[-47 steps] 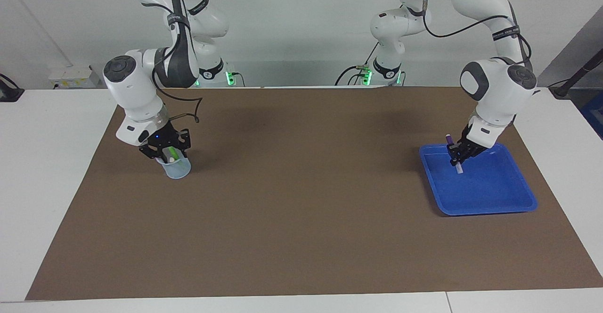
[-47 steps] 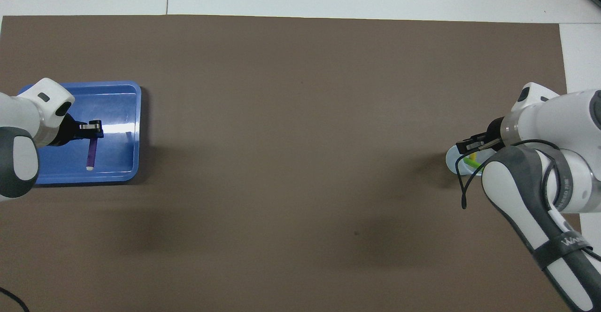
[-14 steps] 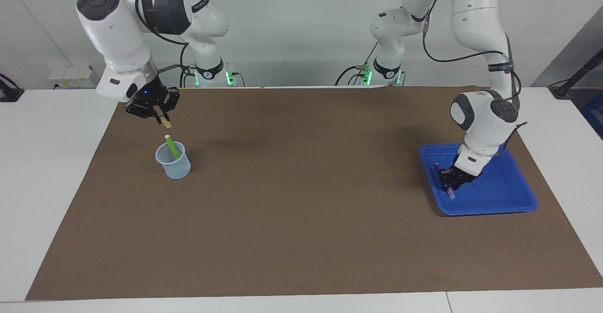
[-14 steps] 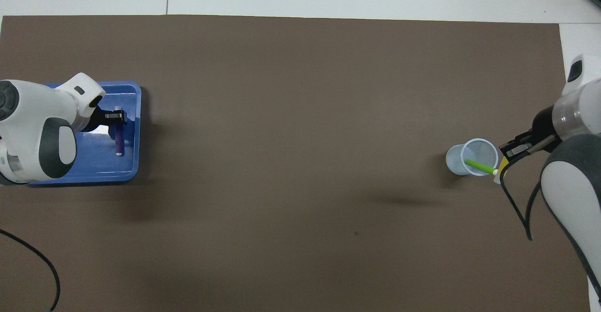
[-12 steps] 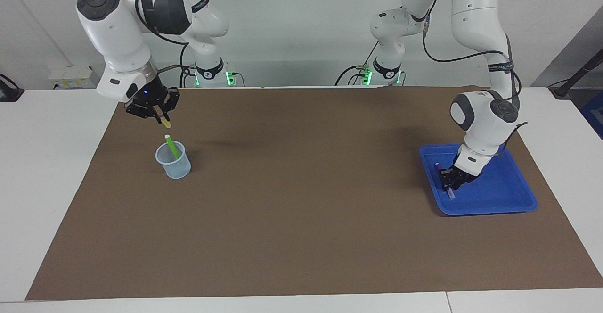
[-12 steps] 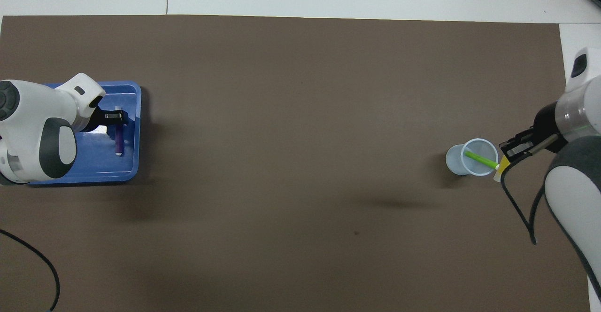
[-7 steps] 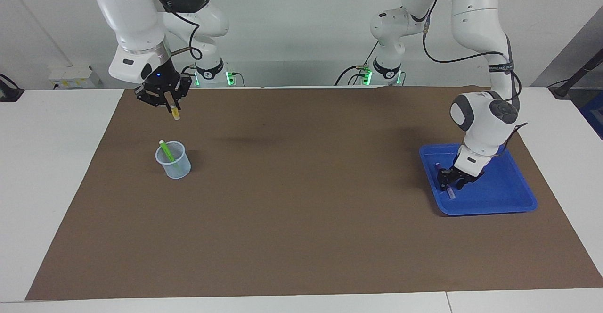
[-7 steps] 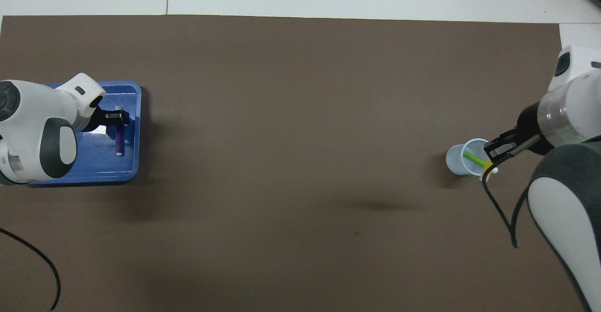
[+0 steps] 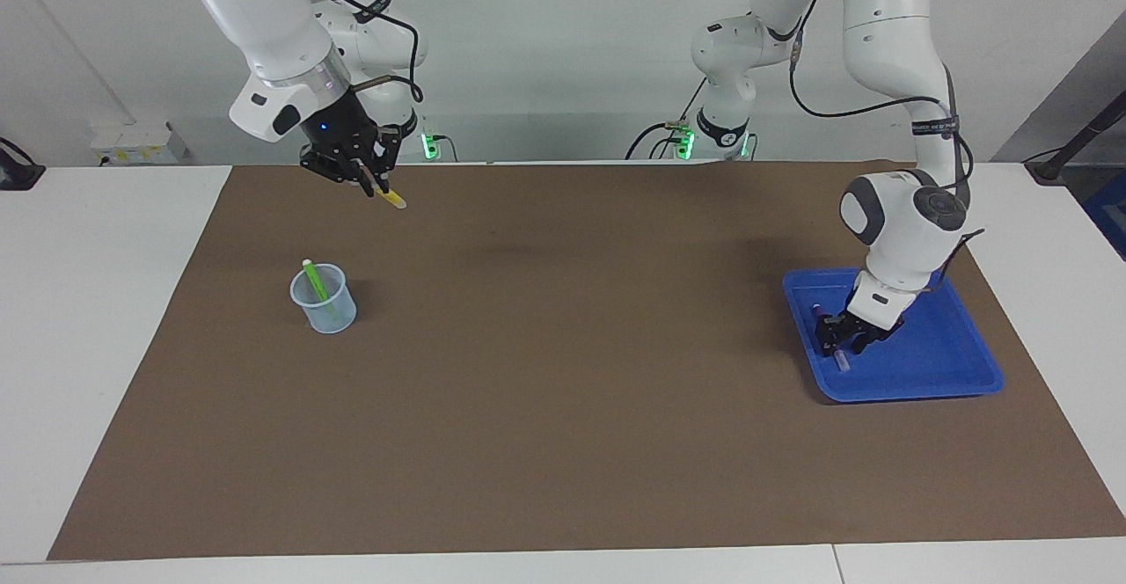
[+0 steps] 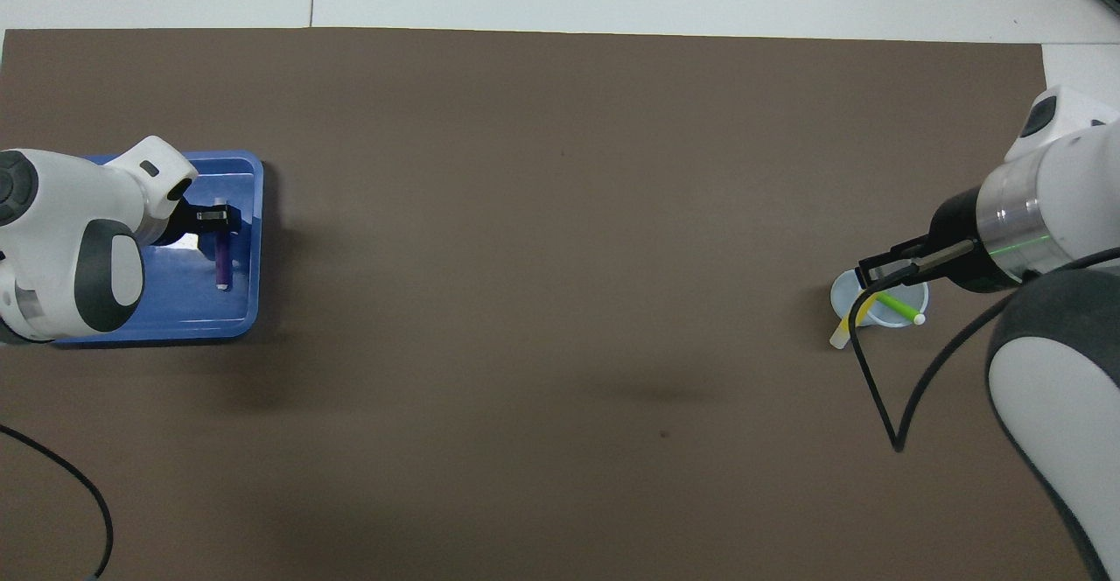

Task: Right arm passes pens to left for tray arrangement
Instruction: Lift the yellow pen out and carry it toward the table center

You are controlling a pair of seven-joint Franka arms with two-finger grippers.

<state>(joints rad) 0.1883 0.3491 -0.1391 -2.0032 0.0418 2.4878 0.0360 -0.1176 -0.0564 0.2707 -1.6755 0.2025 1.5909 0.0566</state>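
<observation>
- Right gripper (image 9: 368,181) is up in the air over the mat (image 9: 563,443), clamped on the yellow pen (image 9: 391,198), which slants toward five o'clock in the facing view.
- Green pen (image 9: 313,279) stands in the cup (image 9: 324,302).
- Left gripper (image 9: 843,344) is low in the blue tray (image 9: 946,364), fingers parted around the purple pen (image 10: 222,263), which lies in the tray.

White table (image 9: 106,320), brown mat (image 9: 563,443), pale wall (image 9: 545,39)

We note a glossy blue plastic tray (image 9: 932,364) with a bright glare, a translucent plastic cup (image 9: 327,310), a matt brown paper-like mat (image 9: 563,408) on the smooth white table (image 9: 88,302), and glossy white arm shells (image 9: 888,223) with matt black grippers.
</observation>
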